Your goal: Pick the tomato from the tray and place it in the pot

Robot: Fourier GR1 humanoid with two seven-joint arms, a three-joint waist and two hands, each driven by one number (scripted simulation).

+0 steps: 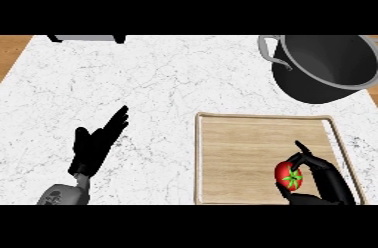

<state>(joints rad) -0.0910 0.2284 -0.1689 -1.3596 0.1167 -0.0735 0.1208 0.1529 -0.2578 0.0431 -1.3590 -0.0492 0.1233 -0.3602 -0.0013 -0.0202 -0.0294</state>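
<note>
I see a white marbled worktop point(170, 87) filling most of the frame. At the upper left and upper right corners, a strip of brown wooden floor point(13, 49) shows past its edges. At the top left, cut off by the frame's edge, sits a grey object on dark feet point(87, 38); I cannot tell what it is.

White marble counter point(170, 87), wooden tray point(244, 142) near front right, dark pot point(325, 67) at back right
</note>
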